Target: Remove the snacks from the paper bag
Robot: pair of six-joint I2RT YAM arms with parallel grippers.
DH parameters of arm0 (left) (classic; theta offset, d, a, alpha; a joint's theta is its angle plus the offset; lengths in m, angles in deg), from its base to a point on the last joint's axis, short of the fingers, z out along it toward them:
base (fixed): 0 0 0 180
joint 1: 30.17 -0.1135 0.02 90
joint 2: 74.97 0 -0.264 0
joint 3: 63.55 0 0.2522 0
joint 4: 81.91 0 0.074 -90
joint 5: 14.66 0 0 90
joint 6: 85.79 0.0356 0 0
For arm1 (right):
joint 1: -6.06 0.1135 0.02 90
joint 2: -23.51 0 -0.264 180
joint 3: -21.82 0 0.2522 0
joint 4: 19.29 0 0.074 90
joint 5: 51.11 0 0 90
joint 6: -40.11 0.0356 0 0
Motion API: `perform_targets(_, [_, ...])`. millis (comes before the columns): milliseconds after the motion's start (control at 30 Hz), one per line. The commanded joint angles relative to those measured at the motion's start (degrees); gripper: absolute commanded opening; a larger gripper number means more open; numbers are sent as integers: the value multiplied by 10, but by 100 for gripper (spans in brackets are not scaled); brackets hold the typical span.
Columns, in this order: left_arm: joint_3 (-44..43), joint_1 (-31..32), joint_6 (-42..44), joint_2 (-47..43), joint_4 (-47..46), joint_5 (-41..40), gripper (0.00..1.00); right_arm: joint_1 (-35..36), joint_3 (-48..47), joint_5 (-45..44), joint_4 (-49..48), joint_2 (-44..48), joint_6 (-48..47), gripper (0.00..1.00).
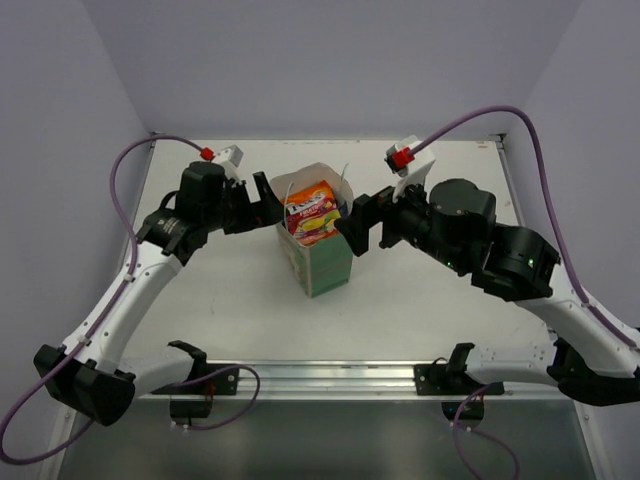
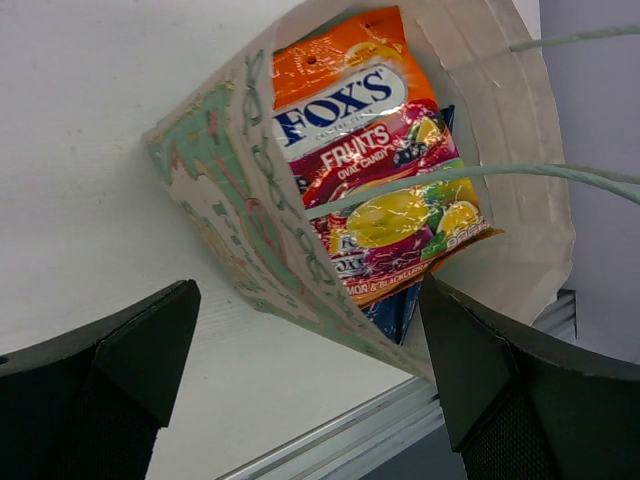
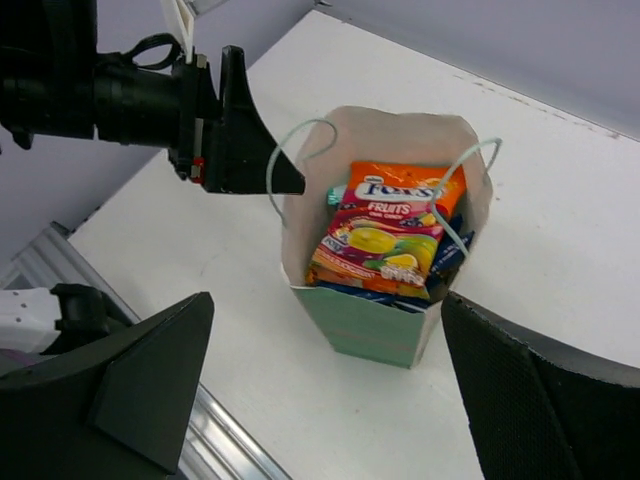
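Observation:
The mint-green paper bag point(image 1: 322, 262) stands upright mid-table, open at the top. An orange-red-yellow snack packet point(image 1: 312, 212) lies on top inside it and also shows in the left wrist view point(image 2: 370, 160) and the right wrist view point(image 3: 385, 230). Blue packets point(image 3: 450, 255) show under it, and a teal corner point(image 3: 337, 195) peeks out behind. My left gripper point(image 1: 262, 200) is open at the bag's left rim, its jaws either side of the bag's left wall point(image 2: 230, 200). My right gripper point(image 1: 356, 222) is open and empty, short of the bag and well above its rim.
The bag's thin pale string handles point(image 3: 300, 135) arch over the opening. An aluminium rail point(image 1: 330, 375) runs along the table's near edge. Purple cables point(image 1: 125, 190) loop beside both arms. Grey walls close in the table on three sides.

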Motion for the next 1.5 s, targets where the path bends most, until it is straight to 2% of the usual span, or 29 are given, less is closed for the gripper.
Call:
perform_targets(0, [-36, 34, -25, 22, -23, -37, 99, -1, 41, -60, -11, 6, 4, 99])
perform_targets(233, [-20, 37, -31, 39, -35, -94, 80, -7, 75, -72, -17, 29, 4, 99])
perform_targets(333, [-13, 37, -32, 43, -51, -95, 68, -9, 85, -72, -21, 32, 4, 99])
perform_targets(367, [-5, 37, -33, 43, -64, -96, 60, -9, 88, -73, -22, 33, 4, 99])
perform_targets(433, [3, 37, -36, 43, -80, -98, 52, -12, 94, -73, -25, 35, 2, 99])
perform_targets(533, [15, 37, -40, 50, -95, -90, 50, -14, 99, -73, -29, 35, 1, 99])
perform_targets(800, [21, 41, -53, 58, -115, -68, 54, -29, 125, -57, -35, 41, -6, 99])
perform_targets(900, [15, 42, -60, 65, -103, -88, 42, -33, 133, -37, -49, 45, -12, 99])
perform_targets(933, [7, 42, -59, 67, -97, -97, 31, -32, 132, -32, -53, 44, -14, 99])
perform_targets(1000, [-4, 41, -50, 75, -89, -110, 18, -33, 131, -22, -56, 43, -21, 99])
perform_targets(1033, [-19, 42, -45, 78, -82, -112, 4, -33, 131, -19, -61, 43, -24, 99])
perform_targets(1067, [-28, 42, -26, 85, -81, -130, 0, -34, 131, -18, -64, 44, -28, 99])
perform_targets(1133, [-48, 41, -1, 93, -82, -136, 0, -36, 133, -8, -74, 48, -37, 99])
perform_targets(1233, [-87, 40, 73, 108, -93, -153, 0, -37, 157, 20, -102, 58, -52, 97])
perform_targets(1267, [-107, 36, 121, 116, -98, -157, 0, -37, 162, 29, -111, 59, -57, 95])
perform_targets(1333, [-130, 31, 170, 127, -104, -154, 0, -38, 165, 56, -129, 55, -71, 94])
perform_targets(1467, [-173, -1, 313, 152, -121, -98, 0, -38, 134, 75, -151, 13, -103, 90])
